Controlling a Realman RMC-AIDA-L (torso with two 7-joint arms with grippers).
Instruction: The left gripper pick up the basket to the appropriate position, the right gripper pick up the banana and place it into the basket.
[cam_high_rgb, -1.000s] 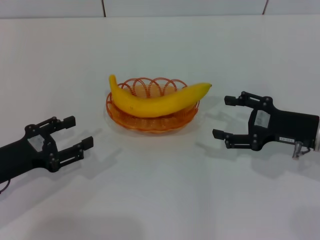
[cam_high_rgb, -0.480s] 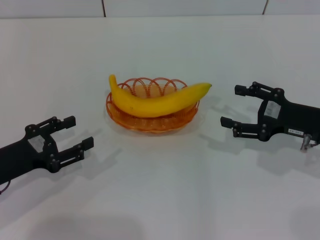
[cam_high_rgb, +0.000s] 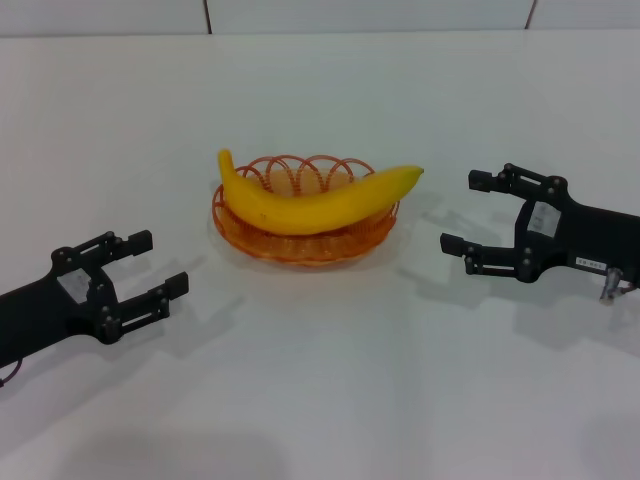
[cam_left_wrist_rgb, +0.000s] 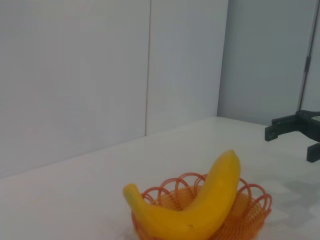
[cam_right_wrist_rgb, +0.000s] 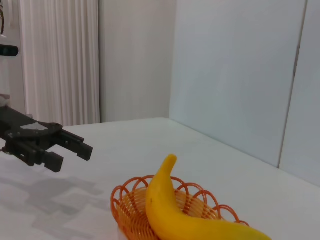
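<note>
In the basket (cam_high_rgb: 304, 218) lies the banana (cam_high_rgb: 312, 199), smooth, stiff, probably slippery, best pinched mid-body; left gripper (cam_high_rgb: 145, 270) and right gripper (cam_high_rgb: 468, 213) wait spread, empty.

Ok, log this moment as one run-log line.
banana: lying in basket | left gripper: open, clear of basket, empty | right gripper: open, clear of banana, empty | table: white

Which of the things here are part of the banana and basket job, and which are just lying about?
Part of the job:
- banana, lying across the basket
- basket, on the table
- left gripper, open, apart from the basket
- right gripper, open, apart from the banana

Just there:
- white table
- nothing else loose in view
</note>
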